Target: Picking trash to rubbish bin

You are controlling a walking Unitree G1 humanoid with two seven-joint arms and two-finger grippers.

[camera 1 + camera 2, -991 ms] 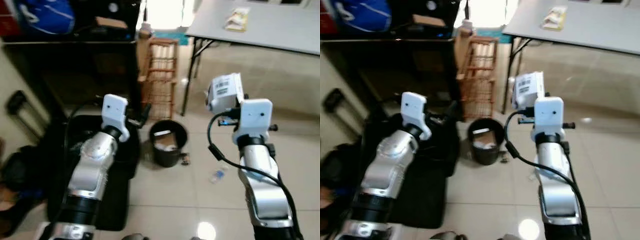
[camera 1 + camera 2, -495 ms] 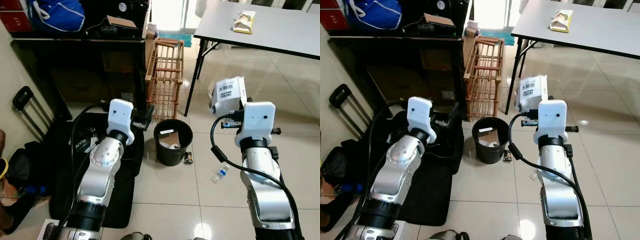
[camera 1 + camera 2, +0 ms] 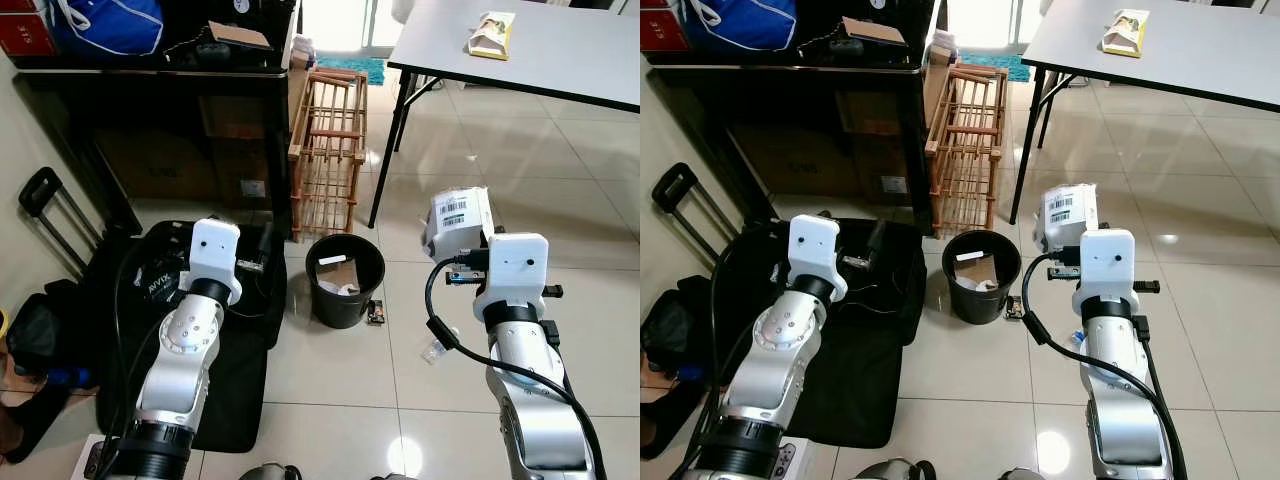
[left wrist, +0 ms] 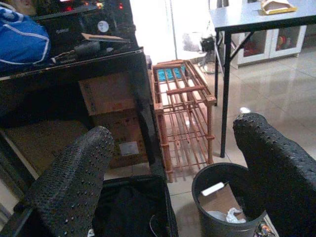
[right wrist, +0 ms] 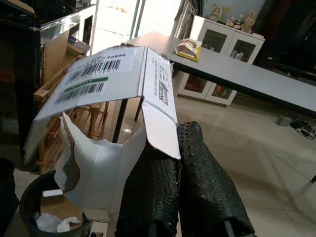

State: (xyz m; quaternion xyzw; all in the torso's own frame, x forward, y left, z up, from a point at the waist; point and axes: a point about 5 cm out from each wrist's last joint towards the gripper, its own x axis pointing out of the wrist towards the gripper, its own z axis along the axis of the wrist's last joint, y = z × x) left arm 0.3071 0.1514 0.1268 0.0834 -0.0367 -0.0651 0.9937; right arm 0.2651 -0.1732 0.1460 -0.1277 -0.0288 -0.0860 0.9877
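While clamped tight on a torn white barcoded carton (image 5: 106,133), right fingers (image 5: 148,192) pebbled black; left fingers (image 4: 74,182) spread wide to the left of round black bin (image 4: 222,197).

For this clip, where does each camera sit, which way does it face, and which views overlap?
Left eye: on the head, looking forward and down at the black bin on the tiled floor; both silver arms show.
Right eye: beside it, same scene slightly shifted; the right end effector holds a white box.
Left wrist: looks along the open left end effector toward the wooden rack and bin.
Right wrist: looks along shut fingers pinching the torn box, grey table beyond.
Shared: all four show the bin.
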